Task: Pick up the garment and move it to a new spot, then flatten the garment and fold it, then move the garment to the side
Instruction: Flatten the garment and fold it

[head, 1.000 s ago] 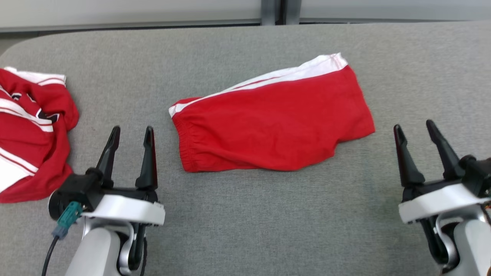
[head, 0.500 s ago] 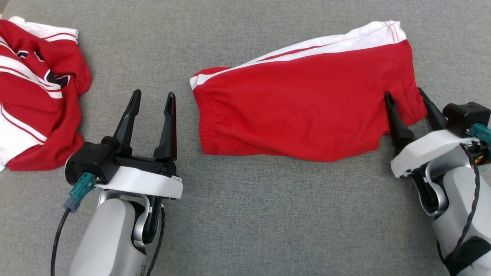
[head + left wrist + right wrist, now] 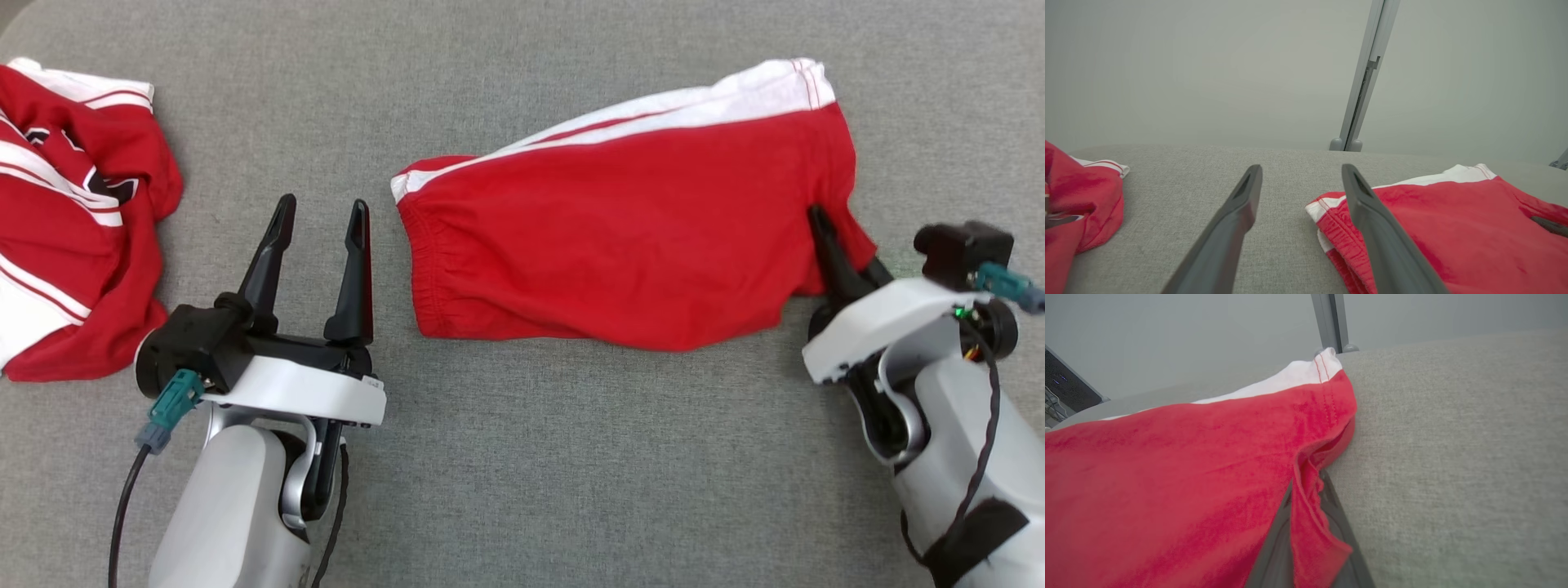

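A crumpled red-and-white shirt point(image 3: 73, 220) lies at the counter's point(image 3: 571, 457) left edge. The left end effector point(image 3: 314, 216) hovers spread and empty, just left of the red shorts point(image 3: 620, 245) lying mid-counter. The right end effector point(image 3: 841, 253) pinches their right hem. This looks like the pick-up step, and the next move calls for a lift that holds that grip.

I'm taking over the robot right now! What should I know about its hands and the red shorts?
Left gripper: open, empty, beside the waistband end of the red shorts.
Right gripper: shut on the shorts' hem corner at their right end.
Shorts lie mostly flat on the grey table; another red and white garment is heaped at far left.
Done: grip taken.
Left: lift and move, flatten, fold, set aside.
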